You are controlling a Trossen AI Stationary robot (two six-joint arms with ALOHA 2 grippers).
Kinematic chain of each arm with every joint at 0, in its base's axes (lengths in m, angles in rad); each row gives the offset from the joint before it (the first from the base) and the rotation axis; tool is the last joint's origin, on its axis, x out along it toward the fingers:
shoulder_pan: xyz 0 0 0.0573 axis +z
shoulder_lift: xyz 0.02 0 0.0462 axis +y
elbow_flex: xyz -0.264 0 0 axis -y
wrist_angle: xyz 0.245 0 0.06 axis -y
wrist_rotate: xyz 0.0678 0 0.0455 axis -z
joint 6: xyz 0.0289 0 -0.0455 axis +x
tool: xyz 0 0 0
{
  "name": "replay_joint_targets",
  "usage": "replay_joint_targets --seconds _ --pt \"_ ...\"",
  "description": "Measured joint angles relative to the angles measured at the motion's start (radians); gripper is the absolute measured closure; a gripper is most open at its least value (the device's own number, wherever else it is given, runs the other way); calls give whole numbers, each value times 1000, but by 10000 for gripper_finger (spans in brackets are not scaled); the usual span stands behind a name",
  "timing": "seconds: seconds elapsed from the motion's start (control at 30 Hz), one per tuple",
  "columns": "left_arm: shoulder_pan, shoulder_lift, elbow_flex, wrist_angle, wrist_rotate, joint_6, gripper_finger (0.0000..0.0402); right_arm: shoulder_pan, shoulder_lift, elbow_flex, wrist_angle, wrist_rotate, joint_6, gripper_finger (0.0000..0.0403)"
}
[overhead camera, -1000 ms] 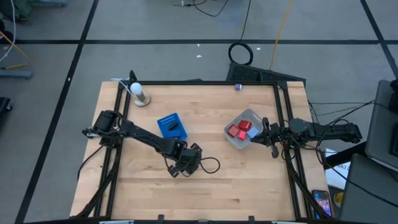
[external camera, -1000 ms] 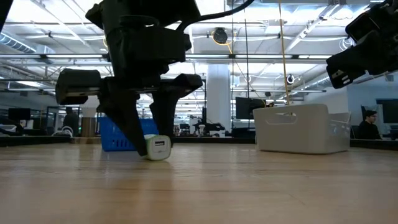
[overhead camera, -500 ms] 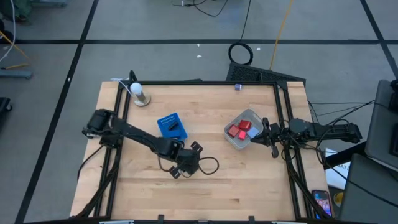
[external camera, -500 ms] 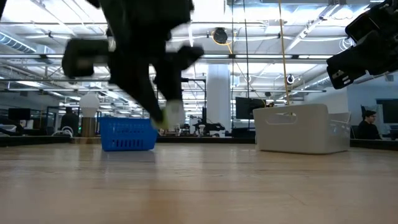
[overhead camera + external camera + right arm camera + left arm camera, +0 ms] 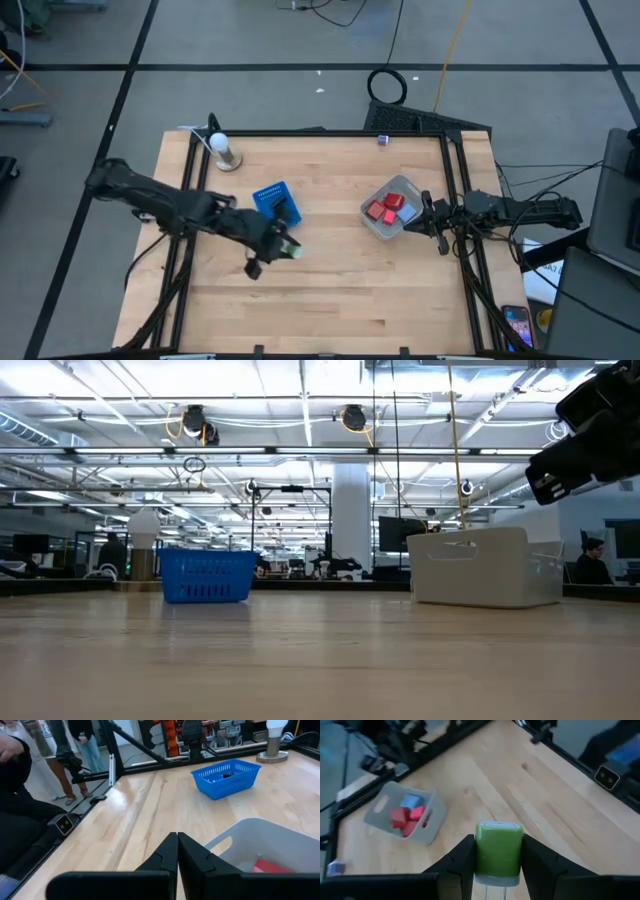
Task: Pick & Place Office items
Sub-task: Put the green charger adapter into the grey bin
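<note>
Leftmost, the left arm reaches in from the tabletop's left edge toward its middle, and the left gripper hangs above the wood just in front of the blue plastic mesh basket. Its two dark fingers are clamped on a small green-and-white rectangular block, which sits upright between them, lifted clear of the table. The low view shows neither that gripper nor the block; only the basket stands there on the wood, with a white bulb-shaped lamp on a round base behind it, near the far left corner of the tabletop.

A dark flat item lies inside the basket, too small to tell more.

Further right, the clear plastic rectangular tub rests near the right edge of the tabletop. It holds several red blocks and one light-blue block packed close together.

Just beside the tub, at the right edge, the right gripper hovers with its fingers pressed together on nothing, pointing toward the tub's rim.
</note>
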Motion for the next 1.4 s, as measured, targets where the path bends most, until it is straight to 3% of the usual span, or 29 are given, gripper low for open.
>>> replay_joint_targets --seconds 0.5,0.83,1.17,1.4 --pt "4 -517 -501 379 -133 -181 275 0 70 -3 39 0 1 403" --pt "13 -842 -782 544 -228 -214 275 0 70 -4 59 5 -8 403" --pt "60 -1021 -986 604 -235 -270 275 0 72 -4 59 68 -60 403" --pt "106 -1037 -1003 647 -234 -312 275 0 91 -3 58 86 -61 403"
